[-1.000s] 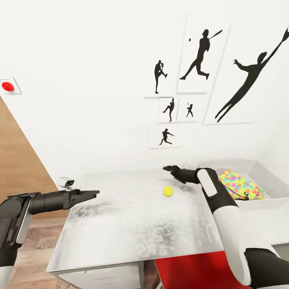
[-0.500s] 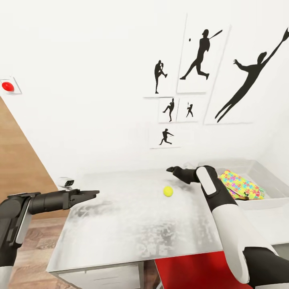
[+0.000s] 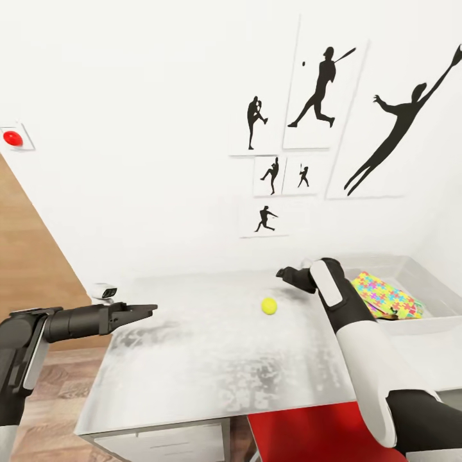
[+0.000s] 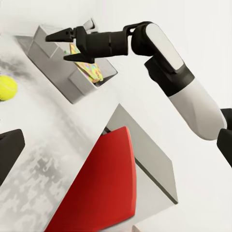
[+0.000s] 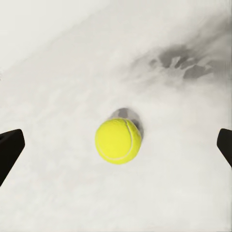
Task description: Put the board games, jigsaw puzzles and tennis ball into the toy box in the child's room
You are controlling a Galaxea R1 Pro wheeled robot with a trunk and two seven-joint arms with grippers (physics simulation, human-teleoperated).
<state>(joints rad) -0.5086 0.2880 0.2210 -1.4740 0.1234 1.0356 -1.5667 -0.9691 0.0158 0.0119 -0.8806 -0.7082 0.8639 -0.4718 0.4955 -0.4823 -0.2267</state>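
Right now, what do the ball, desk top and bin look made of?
Tennis ball: yellow-green, matte and fuzzy-looking with a pale curved seam, so probably felt. Desk top: light grey with mottled, cloudy reflections, likely brushed metal or glossy laminate; hard to tell in a render. Toy box: plain grey, smooth, uniform sloping walls, probably moulded plastic.
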